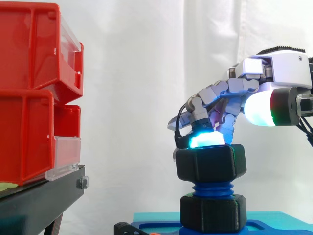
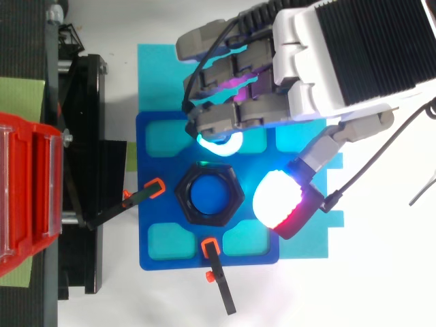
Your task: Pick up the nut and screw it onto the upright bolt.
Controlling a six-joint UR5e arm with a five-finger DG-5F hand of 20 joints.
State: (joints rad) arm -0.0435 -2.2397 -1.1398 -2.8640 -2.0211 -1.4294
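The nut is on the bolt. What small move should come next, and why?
Probably turn the nut a little further down: it sits high on the bolt, blue threads show bare beneath it, and the hand is at its top.

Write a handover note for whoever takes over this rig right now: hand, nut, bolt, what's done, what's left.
Hand: right at the top of the nut; grip cannot be told.
Black hexagonal plastic nut: sits on the top threads of the upright blue plastic bolt, above a second black nut at its foot.
Done: nut picked up and started on the bolt.
Left: probably more turns; bare thread shows below it.
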